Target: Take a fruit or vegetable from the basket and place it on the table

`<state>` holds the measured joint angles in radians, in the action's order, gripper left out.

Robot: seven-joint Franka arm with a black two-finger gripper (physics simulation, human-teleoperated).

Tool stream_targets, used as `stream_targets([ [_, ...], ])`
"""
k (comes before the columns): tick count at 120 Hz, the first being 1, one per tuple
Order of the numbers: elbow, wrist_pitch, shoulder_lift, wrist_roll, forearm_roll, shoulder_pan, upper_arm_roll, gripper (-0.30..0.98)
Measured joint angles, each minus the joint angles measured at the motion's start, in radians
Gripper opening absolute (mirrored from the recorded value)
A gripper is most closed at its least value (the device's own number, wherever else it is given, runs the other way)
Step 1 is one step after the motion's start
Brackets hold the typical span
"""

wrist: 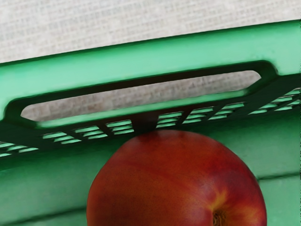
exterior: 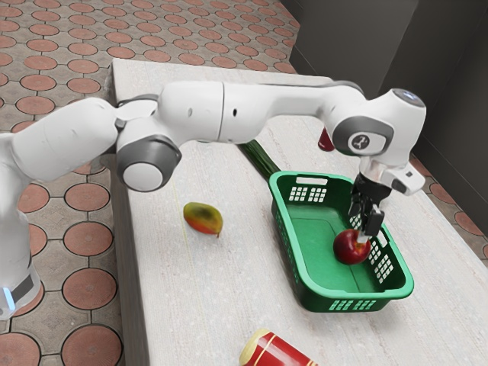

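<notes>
Because the apple (exterior: 351,248) sits inside the basket (exterior: 358,294), close to the side wall with the handle slot, I'd treat this grasp as a tight one. I can't tell from my two views whether the hand (exterior: 361,231) is spread or already pinching the apple, so I'd confirm that before any lift. If it isn't secured, I'd centre over its widest part and close gently and evenly, since round, smooth skin could roll away toward the basket's middle. Once it's firm, I'd raise it straight up, keeping off that wall, until its underside clears the basket's rim; only then would I travel sideways. The worktop (exterior: 168,282) beside the basket, on the mango's (exterior: 203,218) side, looks a sensible target, and a low, slow release should keep the apple from rolling. As for pose, my arm (exterior: 259,103) reaches out over the worktop toward the basket, its wrist bent so the hand points down, roughly upright, right at the apple.
</notes>
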<state>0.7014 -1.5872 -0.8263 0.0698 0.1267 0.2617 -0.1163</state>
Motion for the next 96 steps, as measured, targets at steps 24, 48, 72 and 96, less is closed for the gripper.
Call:
stream_targets([
  [24, -0.025, -0.005, -0.037, -0.002, 0.003, -0.006, 0.022, 0.69],
  [48, -0.055, -0.007, -0.085, -0.004, 0.004, -0.011, 0.036, 0.69],
  [72, -0.073, -0.006, -0.113, -0.005, 0.004, -0.016, 0.043, 0.66],
  [96, -0.072, -0.006, -0.118, -0.006, -0.001, -0.028, 0.044, 0.4],
])
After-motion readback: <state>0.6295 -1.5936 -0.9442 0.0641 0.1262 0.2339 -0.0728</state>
